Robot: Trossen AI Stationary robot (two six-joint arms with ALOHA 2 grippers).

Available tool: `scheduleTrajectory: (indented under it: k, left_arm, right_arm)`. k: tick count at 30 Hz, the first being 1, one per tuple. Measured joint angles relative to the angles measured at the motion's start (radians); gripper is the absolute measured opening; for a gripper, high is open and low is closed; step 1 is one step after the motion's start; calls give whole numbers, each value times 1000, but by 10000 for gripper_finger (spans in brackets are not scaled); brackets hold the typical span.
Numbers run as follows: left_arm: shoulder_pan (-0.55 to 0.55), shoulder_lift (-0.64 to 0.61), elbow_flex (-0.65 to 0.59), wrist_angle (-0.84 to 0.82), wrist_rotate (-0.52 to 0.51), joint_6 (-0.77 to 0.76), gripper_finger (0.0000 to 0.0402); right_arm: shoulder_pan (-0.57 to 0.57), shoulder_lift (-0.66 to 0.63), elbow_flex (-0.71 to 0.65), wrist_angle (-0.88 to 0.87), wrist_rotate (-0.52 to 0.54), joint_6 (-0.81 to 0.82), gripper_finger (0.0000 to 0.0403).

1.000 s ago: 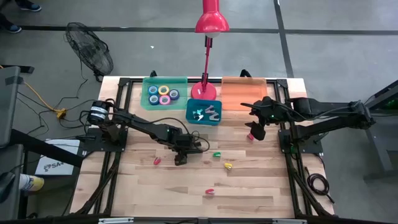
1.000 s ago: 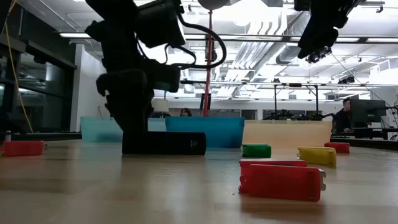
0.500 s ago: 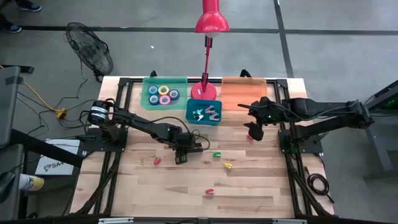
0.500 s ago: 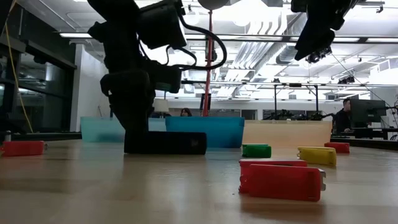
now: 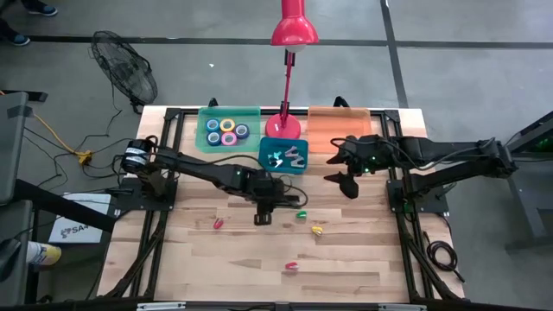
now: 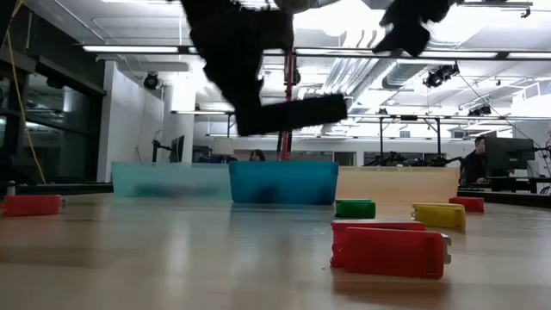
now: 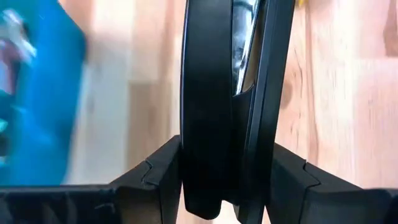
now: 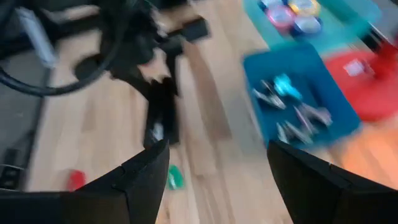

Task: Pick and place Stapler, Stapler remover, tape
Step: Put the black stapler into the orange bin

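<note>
The left gripper [image 5: 264, 210], clamped on a black stapler [image 6: 291, 114], lifts it clear of the table while tape rolls [image 5: 226, 131] sit binned, small staplers [image 6: 392, 250] remain scattered, and the right gripper [image 5: 344, 182] hovers open near the orange tray [image 5: 333, 130].

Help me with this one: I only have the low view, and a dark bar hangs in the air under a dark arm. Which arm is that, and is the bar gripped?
Observer: The left arm. In its wrist view the left gripper has a finger pressed on each side of the black stapler.
Operator: Where over the table?
Observer: From above, it is just in front of the blue tray, near the table's middle.
Operator: And the other arm?
Observer: The right gripper is open with nothing between its fingers, in front of the orange tray.
</note>
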Motion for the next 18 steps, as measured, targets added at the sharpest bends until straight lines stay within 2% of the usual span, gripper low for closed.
scheduleTrajectory:
  k: [3,9,11,14,18]
  left_arm:
    - [0,0,76,-52,-52,45,161]
    - [8,0,191,-172,-244,52,161]
    - [17,0,212,-184,-276,50,161]
    - [37,0,235,-186,-293,49,161]
    - [60,0,247,-185,-296,60,161]
  right_arm:
    - [0,10,0,53,-37,-55,264]
    - [8,11,0,59,-36,-111,264]
    - [22,12,0,61,-28,-144,264]
    - [51,33,0,86,26,-215,264]
    - [87,86,0,131,147,-359,264]
